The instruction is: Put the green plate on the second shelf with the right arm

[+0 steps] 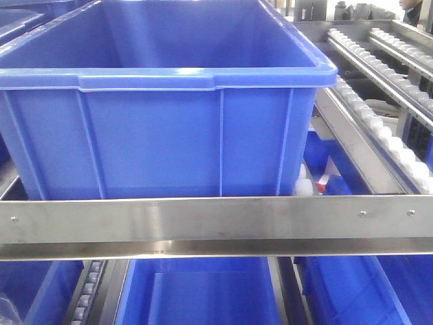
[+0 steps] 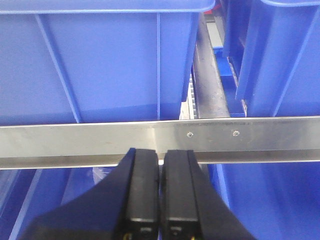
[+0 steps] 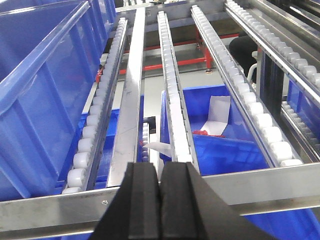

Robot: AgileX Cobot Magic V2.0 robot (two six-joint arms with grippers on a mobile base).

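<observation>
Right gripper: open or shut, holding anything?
Shut and empty. In the right wrist view the right gripper has its two black fingers pressed together with nothing between them. No green plate appears in any view.

The left hand (image 2: 160,200) has its two black fingers pressed together, nothing between them, pointing forward and level; the right hand (image 3: 160,200) is likewise closed and empty, its fingers side by side, angled slightly upward
</observation>
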